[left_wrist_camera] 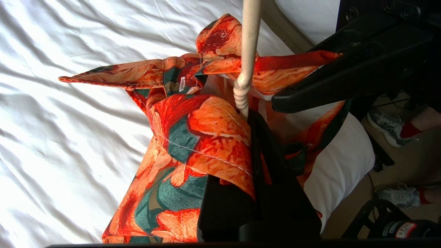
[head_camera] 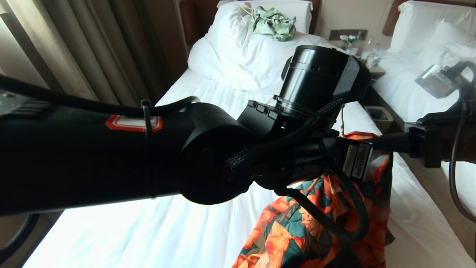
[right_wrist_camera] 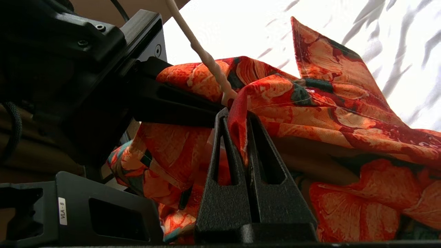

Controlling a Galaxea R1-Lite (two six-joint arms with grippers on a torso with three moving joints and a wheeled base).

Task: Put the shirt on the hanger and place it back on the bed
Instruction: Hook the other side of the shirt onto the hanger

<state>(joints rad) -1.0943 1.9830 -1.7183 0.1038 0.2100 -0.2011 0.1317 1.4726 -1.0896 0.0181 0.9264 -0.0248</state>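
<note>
I have the shirt [left_wrist_camera: 193,137] held up off the bed [head_camera: 148,230], its orange-flowered, dark green cloth bunched and folded, one pointed collar tip sticking out sideways over the wrinkled white sheet. My right pincer [right_wrist_camera: 237,117] is clamped on a fold of the shirt's edge, the two black ribbed fingers pressed together with red fabric pinched between them. My left pincer [left_wrist_camera: 249,115] meets it from the other side, fingers together at the foot of the hanger [left_wrist_camera: 246,51]; from the wrist view I think it grips the hanger's ridged cream stem, though cloth drapes over the fingers and hides the contact. The hanger rises thin and smooth from that spot. In the head view my left arm blocks most of the grip, and the shirt hangs below it toward the bed's right side. A crumpled green-and-white garment [head_camera: 273,22] lies on the duvet [head_camera: 238,59] near the headboard.
</note>
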